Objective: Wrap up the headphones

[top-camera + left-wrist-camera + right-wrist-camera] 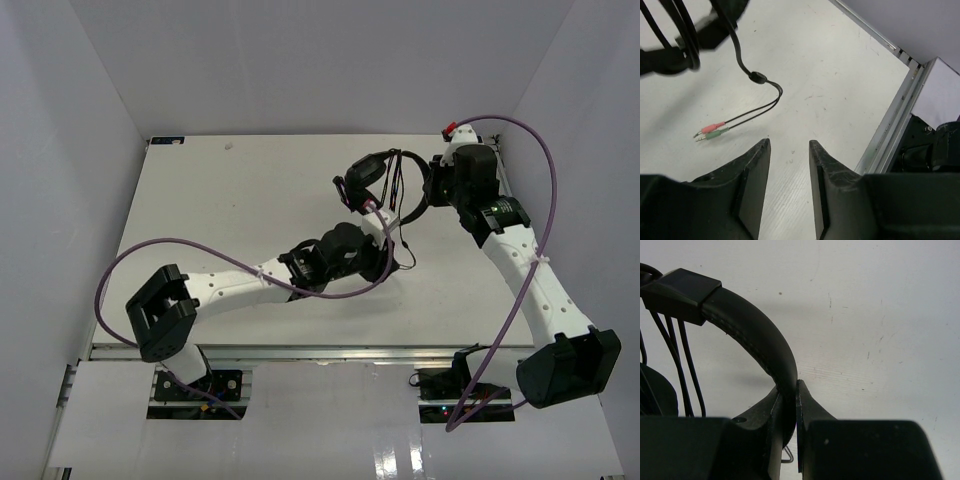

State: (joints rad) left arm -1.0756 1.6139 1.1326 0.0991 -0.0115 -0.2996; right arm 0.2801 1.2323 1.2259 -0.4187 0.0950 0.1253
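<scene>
Top external: the headphones (pixel 385 185) are held up above the white worktop (pixel 230 200), a little right of its middle, with plain walls (pixel 60 150) close around. They look light, with a stiff arch.

Left wrist: the left end effector (pixel 789 150) is parted and empty above the limp, thin cord (pixel 758 77). The cord is probably best pinched near its plugs (pixel 710 131).

Right wrist: the right end effector (pixel 788 395) is clamped on the padded headband (pixel 750 335), likely a firm hold.

Bright, even light, soft shadows; headphones (pixel 660 62) blur at left wrist view's edge.
</scene>
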